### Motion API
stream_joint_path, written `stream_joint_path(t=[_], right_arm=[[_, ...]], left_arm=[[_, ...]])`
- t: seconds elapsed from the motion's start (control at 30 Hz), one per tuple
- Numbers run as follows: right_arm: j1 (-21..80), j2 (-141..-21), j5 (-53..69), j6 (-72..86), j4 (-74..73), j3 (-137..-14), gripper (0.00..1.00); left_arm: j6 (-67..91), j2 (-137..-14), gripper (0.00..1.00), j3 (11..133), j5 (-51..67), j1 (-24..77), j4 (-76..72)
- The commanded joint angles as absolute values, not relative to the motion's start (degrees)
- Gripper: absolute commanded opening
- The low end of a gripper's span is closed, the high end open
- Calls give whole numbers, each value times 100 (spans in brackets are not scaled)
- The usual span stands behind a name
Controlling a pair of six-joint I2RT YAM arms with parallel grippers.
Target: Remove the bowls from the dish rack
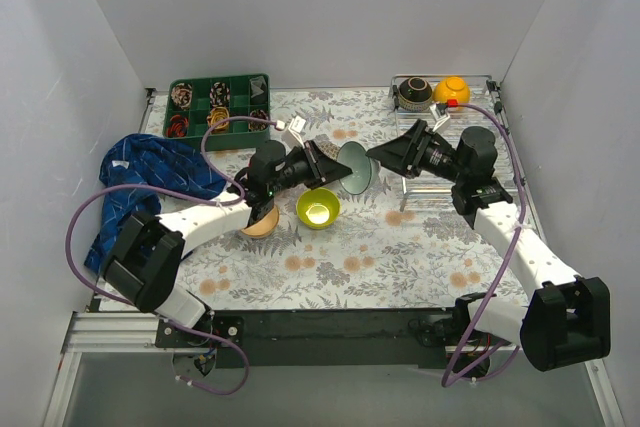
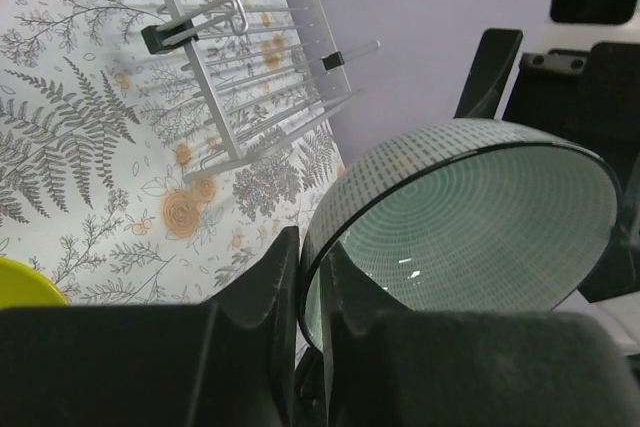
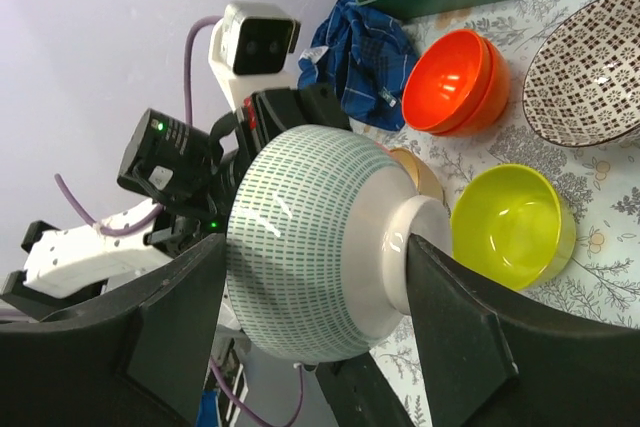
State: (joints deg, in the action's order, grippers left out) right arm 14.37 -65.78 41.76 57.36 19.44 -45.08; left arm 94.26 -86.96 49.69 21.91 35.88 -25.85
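Observation:
The pale mint bowl (image 1: pixel 356 168) hangs on its side in mid-air between both arms, left of the dish rack (image 1: pixel 432 193). My left gripper (image 1: pixel 335 169) is shut on its rim (image 2: pixel 312 247). My right gripper (image 1: pixel 376 159) brackets it from the other side (image 3: pixel 316 243), one finger against the foot and one at the rim. A dark brown bowl (image 1: pixel 413 93) and a yellow-orange bowl (image 1: pixel 452 90) sit at the rack's far end. The lime green bowl (image 1: pixel 318 208), a beige bowl (image 1: pixel 262 222), the red-orange bowls (image 3: pixel 455 82) and the white patterned bowl (image 3: pixel 590 77) sit on the table.
A green compartment tray (image 1: pixel 220 79) stands at the back left. A blue cloth (image 1: pixel 150 172) lies at the left. The rack's bare wires (image 2: pixel 250 77) show in the left wrist view. White walls close in three sides.

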Motion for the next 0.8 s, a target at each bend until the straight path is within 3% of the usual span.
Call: stream_joint_path(t=[0.0,0.03,0.33,0.5,0.77], right_arm=[[1459,-6381,4333,5933,2637,-4483,52],[1450,-6381,4342,5924,2637,-4456,59],[1433,-6328,4210,5441,2208,-4333,90],[1362,-6284,3773,4329,1137,-4779,93],[1362,-6205,2261,2567,-1255,-5519,94]], left_arm=[[9265,-8394,0,4738,2066,3612,-2567],[9238,-8350,0,4720,1978,3612,-2506],[8667,-7735,0,4658,968,3551,-1505],[8061,-7646,0,5027,275,3454,-380],[6752,-8418,0,6650,-624,3340,1272]])
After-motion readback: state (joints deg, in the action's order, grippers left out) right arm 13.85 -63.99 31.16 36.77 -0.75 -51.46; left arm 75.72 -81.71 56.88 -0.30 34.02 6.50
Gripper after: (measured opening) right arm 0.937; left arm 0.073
